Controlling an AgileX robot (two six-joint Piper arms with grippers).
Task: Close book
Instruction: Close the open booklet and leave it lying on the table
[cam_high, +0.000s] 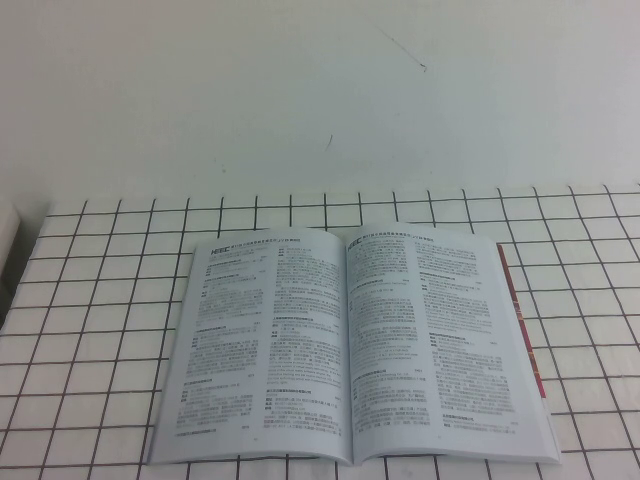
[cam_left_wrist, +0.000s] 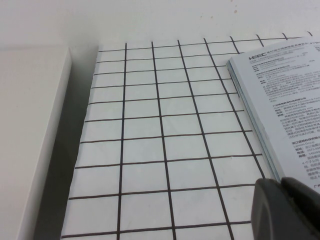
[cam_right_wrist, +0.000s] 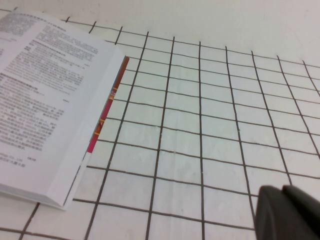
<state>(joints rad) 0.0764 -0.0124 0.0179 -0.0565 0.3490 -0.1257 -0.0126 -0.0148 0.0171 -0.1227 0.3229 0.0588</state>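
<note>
An open book (cam_high: 350, 345) lies flat on the grid-patterned table, both printed pages facing up, with a red cover edge (cam_high: 522, 320) showing along its right side. Neither arm appears in the high view. In the left wrist view my left gripper (cam_left_wrist: 281, 182) is shut with nothing in it, hovering by the near left corner of the book (cam_left_wrist: 280, 100). In the right wrist view my right gripper (cam_right_wrist: 281, 190) is shut and empty, over bare table to the right of the book (cam_right_wrist: 50, 100) and well apart from its red cover edge (cam_right_wrist: 107, 112).
A white cloth with a black grid (cam_high: 90, 300) covers the table, ending at a plain white wall (cam_high: 320, 90) behind. A white box-like block (cam_left_wrist: 30, 140) stands just off the cloth's left edge.
</note>
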